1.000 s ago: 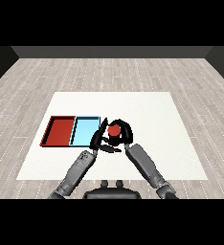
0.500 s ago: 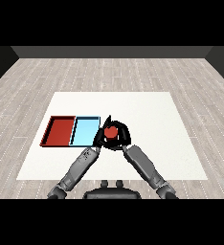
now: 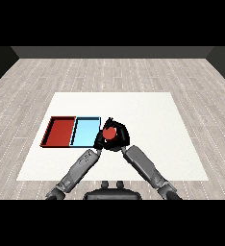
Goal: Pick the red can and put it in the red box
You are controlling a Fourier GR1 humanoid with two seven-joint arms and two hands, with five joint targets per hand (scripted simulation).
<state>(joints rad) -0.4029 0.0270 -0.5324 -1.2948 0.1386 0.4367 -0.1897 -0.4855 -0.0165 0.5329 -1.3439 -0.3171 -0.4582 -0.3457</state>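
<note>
The red can point(image 3: 109, 132) is lifted just right of the light blue tray point(image 3: 85, 132), with my right hand point(image 3: 119, 141) shut on it; the fingers curl round its sides and only the red top shows. The red tray point(image 3: 60, 131) lies further left, side by side with the blue one. My left hand point(image 3: 99, 142) sits low against the blue tray's near right corner, just left of the can, fingers closing round it. Part of it is hidden behind the right hand.
The white table point(image 3: 153, 120) stretches wide to the right and behind the trays. Both forearms converge near the trays' near right corner. Grey wooden floor surrounds the table.
My right hand has carried the red can a little to the left, towards the blue tray. The left hand has drawn in closer under the can.
</note>
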